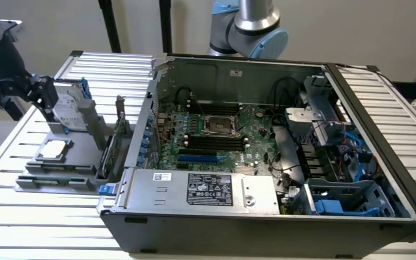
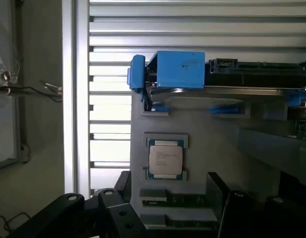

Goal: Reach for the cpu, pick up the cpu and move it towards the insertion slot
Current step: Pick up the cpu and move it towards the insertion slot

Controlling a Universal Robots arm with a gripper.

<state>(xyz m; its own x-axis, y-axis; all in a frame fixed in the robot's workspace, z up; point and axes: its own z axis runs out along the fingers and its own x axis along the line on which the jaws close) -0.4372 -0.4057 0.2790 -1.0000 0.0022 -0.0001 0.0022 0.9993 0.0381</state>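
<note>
The cpu (image 1: 54, 150) is a small silvery square chip lying flat in a recess of a grey fixture (image 1: 85, 162), at the exterior view's left, outside the computer case. In the wrist view the cpu (image 2: 165, 159) lies just beyond my dark fingertips. My gripper (image 1: 43, 100) hangs above the far end of the fixture, apart from the chip. The gripper (image 2: 172, 201) is open, its fingers (image 2: 118, 213) spread with nothing between them. The insertion slot (image 1: 219, 124) is a square metal-framed socket on the motherboard inside the open case.
A silver hard drive (image 1: 67, 108) with a blue frame (image 2: 180, 69) stands upright in the fixture, close to my gripper. The open case (image 1: 266, 227) has tall walls, black memory slots (image 1: 212, 143), cables and a power supply (image 1: 208, 189). All of it rests on a slatted metal table (image 1: 20, 216).
</note>
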